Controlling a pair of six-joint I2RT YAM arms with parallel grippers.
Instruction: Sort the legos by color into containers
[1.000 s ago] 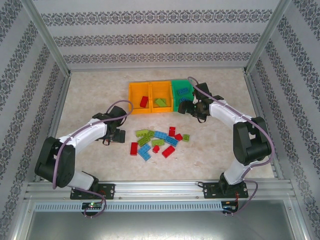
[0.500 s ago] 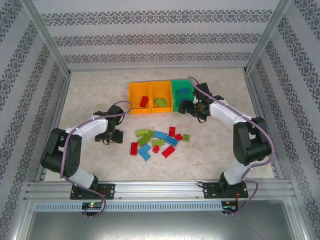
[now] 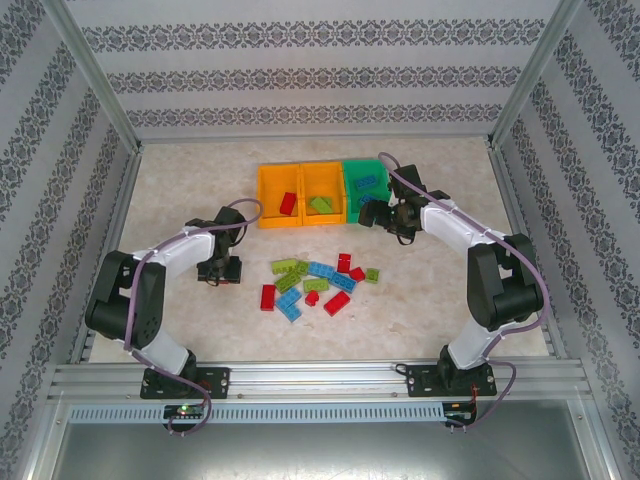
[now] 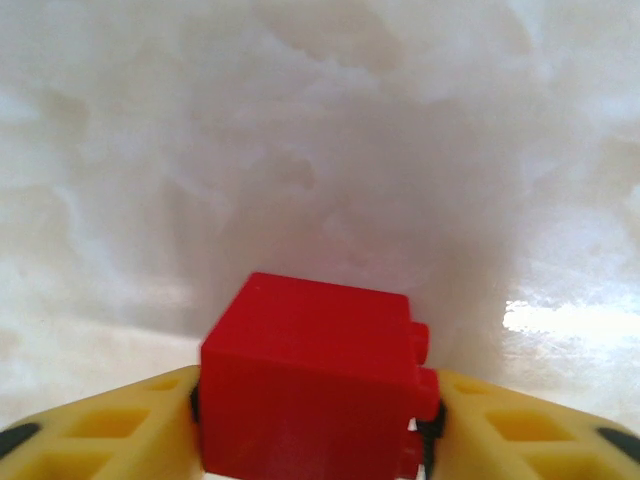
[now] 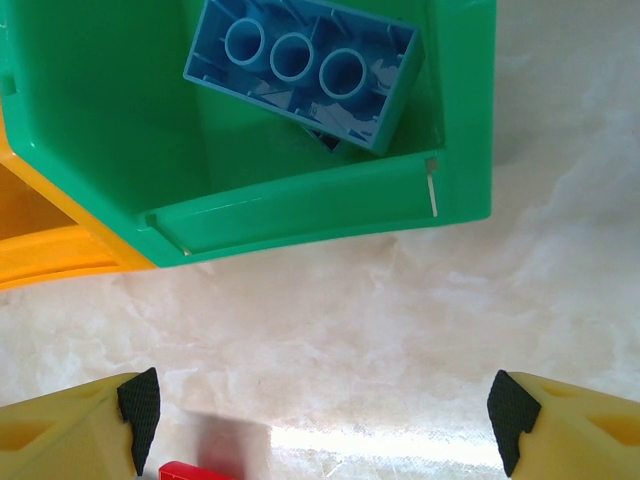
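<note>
Counted on the counter: two orange bins, one green bin; left fingers clamping one red lego, right fingers spread wide.

Three containers stand in a row at the far middle of the table, side against side: a left orange bin, a middle orange bin and a green bin on the right. The left one holds a red lego, the middle one a lime lego, and the green one light blue pieces, with one blue brick tilted, hollow underside up. Nearer, loose legos lie scattered, red, lime and blue mixed. Left of them a red brick sits pinched between the left gripper fingers, studs facing right
</note>
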